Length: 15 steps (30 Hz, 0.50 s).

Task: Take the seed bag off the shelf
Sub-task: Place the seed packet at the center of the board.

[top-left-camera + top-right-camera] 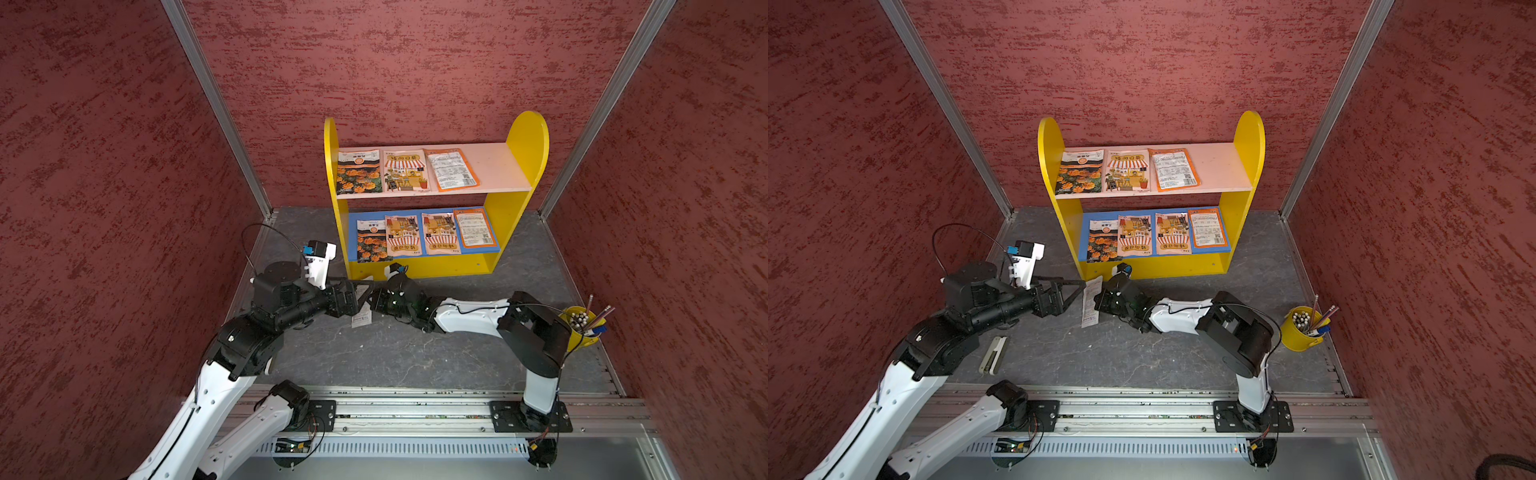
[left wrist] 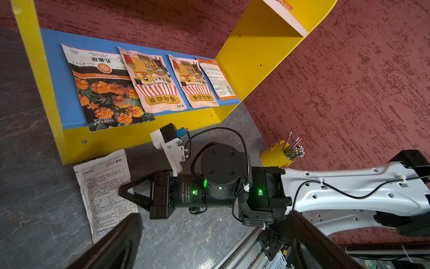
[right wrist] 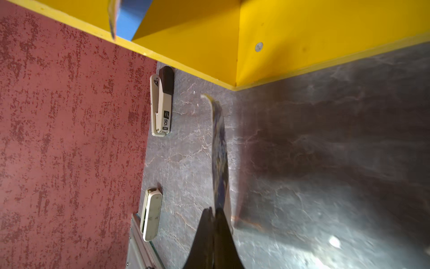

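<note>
A seed bag [image 1: 1090, 303], white printed back showing, hangs low over the grey floor in front of the shelf [image 1: 1248, 137], clear of its boards. My right gripper [image 1: 1097, 300] is shut on one long edge of the bag [image 2: 104, 191]. The right wrist view shows that bag [image 3: 220, 158] edge-on, running out from the closed right gripper [image 3: 215, 212]. My left gripper [image 1: 1077, 293] stands open on the other side of the bag, well above it, with nothing between its fingers [image 2: 121, 240]. In a top view it hides much of the bag [image 1: 360, 321].
Three seed bags lie on the pink upper board [image 1: 494, 166], several on the blue lower board [image 1: 353, 232]. A yellow cup of pencils [image 1: 1300, 332] stands at the right wall. A stapler [image 1: 994, 353] and a white one [image 3: 151, 214] lie by the left wall.
</note>
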### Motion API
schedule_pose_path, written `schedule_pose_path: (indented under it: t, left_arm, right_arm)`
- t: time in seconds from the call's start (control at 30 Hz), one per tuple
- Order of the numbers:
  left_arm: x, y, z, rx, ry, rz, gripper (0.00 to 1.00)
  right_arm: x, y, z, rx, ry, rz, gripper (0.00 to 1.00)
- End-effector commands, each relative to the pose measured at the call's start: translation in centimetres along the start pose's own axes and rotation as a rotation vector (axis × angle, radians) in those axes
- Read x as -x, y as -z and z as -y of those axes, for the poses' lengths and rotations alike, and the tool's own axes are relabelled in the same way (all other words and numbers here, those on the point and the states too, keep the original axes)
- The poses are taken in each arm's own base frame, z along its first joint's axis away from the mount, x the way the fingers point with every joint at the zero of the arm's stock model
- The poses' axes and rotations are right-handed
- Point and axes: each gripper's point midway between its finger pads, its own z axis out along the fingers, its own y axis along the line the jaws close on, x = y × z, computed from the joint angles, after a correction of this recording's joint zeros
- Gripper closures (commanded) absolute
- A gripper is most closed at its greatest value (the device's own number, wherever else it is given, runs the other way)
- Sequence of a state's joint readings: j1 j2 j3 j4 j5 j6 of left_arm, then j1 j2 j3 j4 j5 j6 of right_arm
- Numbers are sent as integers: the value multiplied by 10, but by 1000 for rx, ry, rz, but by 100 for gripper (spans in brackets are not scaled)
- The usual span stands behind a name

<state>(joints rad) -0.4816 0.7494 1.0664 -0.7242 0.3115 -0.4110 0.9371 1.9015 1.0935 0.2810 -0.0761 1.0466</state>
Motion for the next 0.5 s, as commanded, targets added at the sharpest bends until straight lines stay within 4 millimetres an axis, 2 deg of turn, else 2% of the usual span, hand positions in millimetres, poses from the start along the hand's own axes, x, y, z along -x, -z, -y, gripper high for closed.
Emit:
schedule_pose_path:
  t: [0.0,0.3,0.47]
  left_arm:
    - [0,3,-1,0,-6,21,0]
    - [-2,2,-2,-10,-12,33,0]
    - [-4,0,-4,-6,-13,28,0]
  right_arm:
    - [5,-8,-13,43,-27,21,100]
    - [-4,-29,-1,29,-58,-17,100]
    - [-12,-42,-6,37,-55,-44,100]
